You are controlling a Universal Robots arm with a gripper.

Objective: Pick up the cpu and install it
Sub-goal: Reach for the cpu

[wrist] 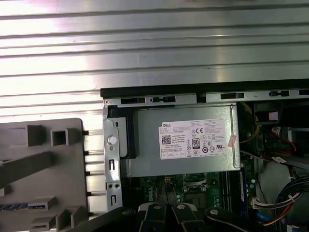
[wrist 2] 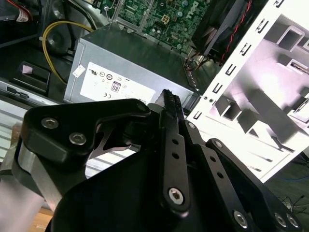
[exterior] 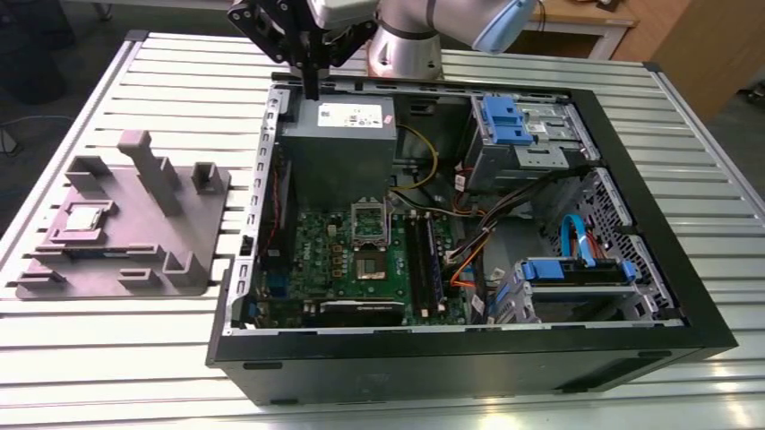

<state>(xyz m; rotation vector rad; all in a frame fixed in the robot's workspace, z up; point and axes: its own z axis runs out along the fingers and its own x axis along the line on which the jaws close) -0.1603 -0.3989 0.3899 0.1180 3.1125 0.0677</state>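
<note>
The cpu [exterior: 86, 218] is a small silvery square lying flat in a pocket of the grey fixture plate [exterior: 120, 260], on the table at the exterior view's left of the open computer case [exterior: 478, 358]. My gripper [exterior: 313, 92] hangs high over the case's back left corner, above the grey power supply [exterior: 340, 134], far from the cpu. Its black fingers [wrist 2: 170, 104] are pressed together with nothing between them; in the first wrist view the gripper [wrist: 167, 209] also looks shut. The green motherboard [exterior: 358, 269] lies in the case floor with its socket [exterior: 368, 255] near the middle.
Upright blocks [exterior: 150, 175] stand on the fixture plate. Inside the case are cables [exterior: 478, 242], black memory sticks [exterior: 425, 260] and blue drive bays [exterior: 514, 125]. The case walls rise around the motherboard. The slatted metal table [exterior: 120, 358] lies around both.
</note>
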